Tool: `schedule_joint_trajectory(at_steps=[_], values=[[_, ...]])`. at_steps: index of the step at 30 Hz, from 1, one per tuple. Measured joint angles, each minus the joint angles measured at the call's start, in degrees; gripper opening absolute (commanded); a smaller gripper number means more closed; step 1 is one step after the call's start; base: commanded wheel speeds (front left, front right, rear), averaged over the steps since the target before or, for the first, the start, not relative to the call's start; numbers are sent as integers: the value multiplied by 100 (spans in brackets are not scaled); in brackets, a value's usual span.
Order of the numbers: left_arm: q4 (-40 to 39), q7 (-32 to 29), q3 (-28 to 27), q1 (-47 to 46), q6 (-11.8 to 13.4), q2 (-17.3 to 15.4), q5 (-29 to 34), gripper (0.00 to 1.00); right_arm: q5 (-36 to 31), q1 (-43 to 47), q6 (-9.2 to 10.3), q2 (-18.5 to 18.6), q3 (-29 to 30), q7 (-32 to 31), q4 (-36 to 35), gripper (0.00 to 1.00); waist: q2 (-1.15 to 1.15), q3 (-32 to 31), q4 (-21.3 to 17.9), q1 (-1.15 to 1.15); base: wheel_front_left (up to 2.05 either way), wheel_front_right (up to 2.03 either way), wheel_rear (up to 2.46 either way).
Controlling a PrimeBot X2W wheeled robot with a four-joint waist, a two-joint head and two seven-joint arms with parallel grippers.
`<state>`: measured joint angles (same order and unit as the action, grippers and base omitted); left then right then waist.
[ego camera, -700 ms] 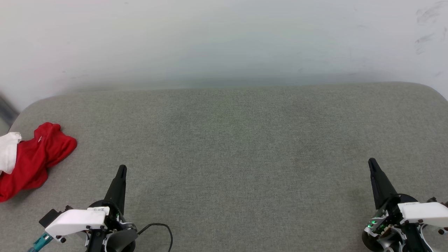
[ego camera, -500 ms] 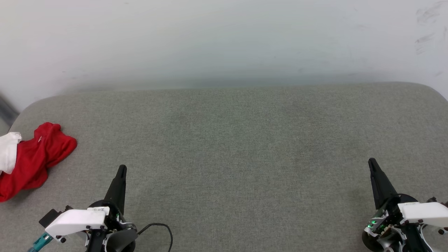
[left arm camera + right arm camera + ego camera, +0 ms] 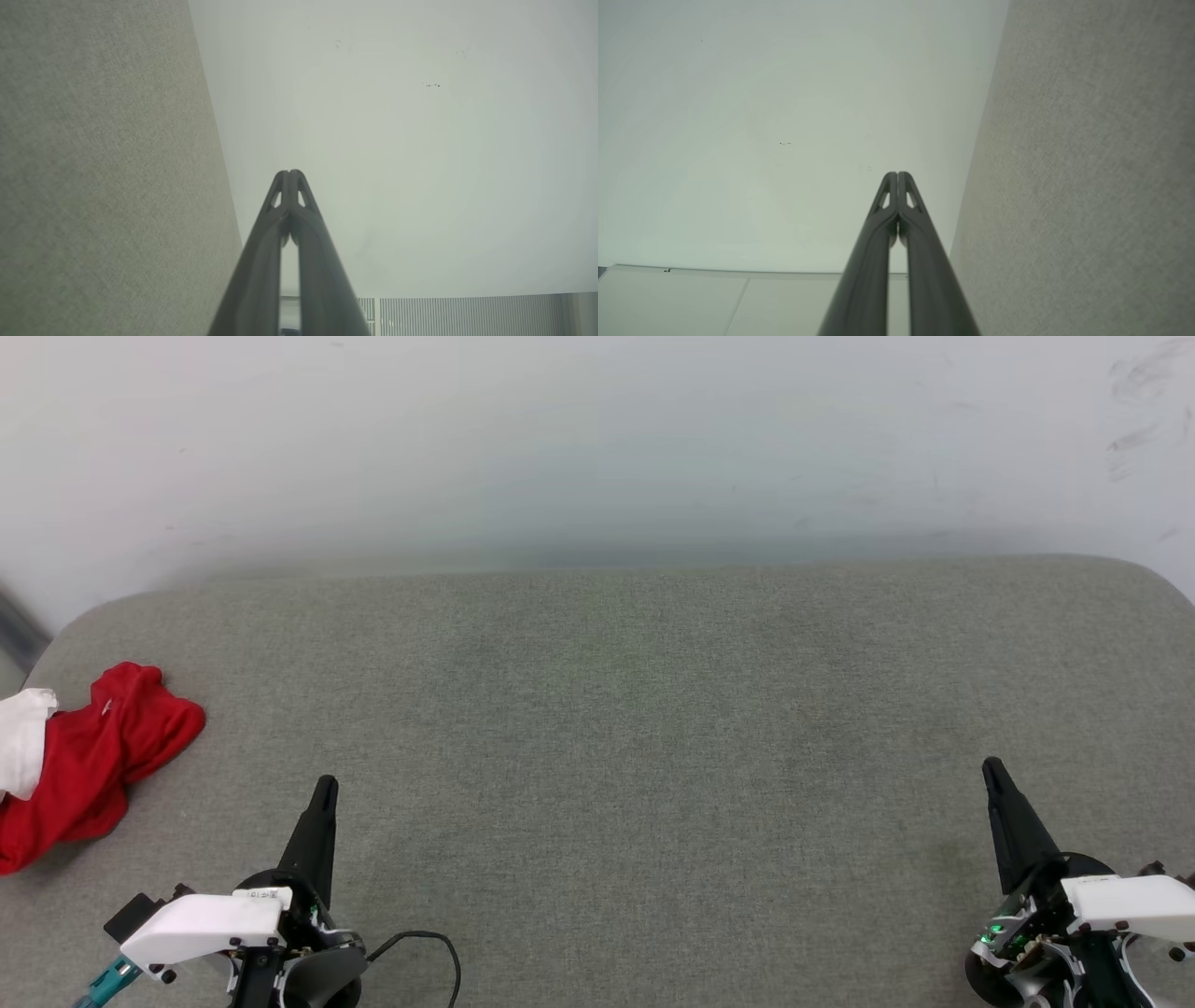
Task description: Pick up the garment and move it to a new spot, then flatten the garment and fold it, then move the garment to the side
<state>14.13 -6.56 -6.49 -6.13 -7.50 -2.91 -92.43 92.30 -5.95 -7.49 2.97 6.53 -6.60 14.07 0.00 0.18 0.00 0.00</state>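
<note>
My left hand [image 3: 324, 791] sits near left, fingers pressed together, a black cable [image 3: 446, 947] looping by its wrist. My right hand [image 3: 992, 772], near right, is closed too. Between them the grey fabric desk [image 3: 616, 728] runs open to its rounded far edge. The garment [image 3: 93, 761] lies crumpled at the left edge, apart from my left hand. Beyond stands a white wall [image 3: 597, 448].

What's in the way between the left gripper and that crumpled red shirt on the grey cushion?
Nothing visible. Bare grey cushion lies between the shut left gripper and the red T-shirt, which sits apart, further to the robot's left near the cushion's edge.
</note>
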Motion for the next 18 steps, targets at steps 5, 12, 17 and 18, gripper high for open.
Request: schedule_joint_trajectory(at_steps=[5, 12, 17, 18], values=[[0, 0, -3, 0, 0, 0, 0, 0, 0, 0, 0, 0, 1, 0, 0, 0, 0, 0, 0, 1, 0, 0, 0], [0, 0, -2, 0, 0, 0, 0, 0, 0, 0, 0, 0, 0, 0, 0, 0, 0, 0, 0, 1, 0, 0, 0], [0, 0, 0, 0, 0, 0, 0, 0, 0, 0, 0, 0, 0, 0, 0, 0, 0, 0, 0, 1, 0, 0, 0], [0, 0, -2, 0, 0, 0, 0, 0, 0, 0, 0, 0, 1, 1, 0, 0, 0, 0, 0, 1, 0, 0, 0]])
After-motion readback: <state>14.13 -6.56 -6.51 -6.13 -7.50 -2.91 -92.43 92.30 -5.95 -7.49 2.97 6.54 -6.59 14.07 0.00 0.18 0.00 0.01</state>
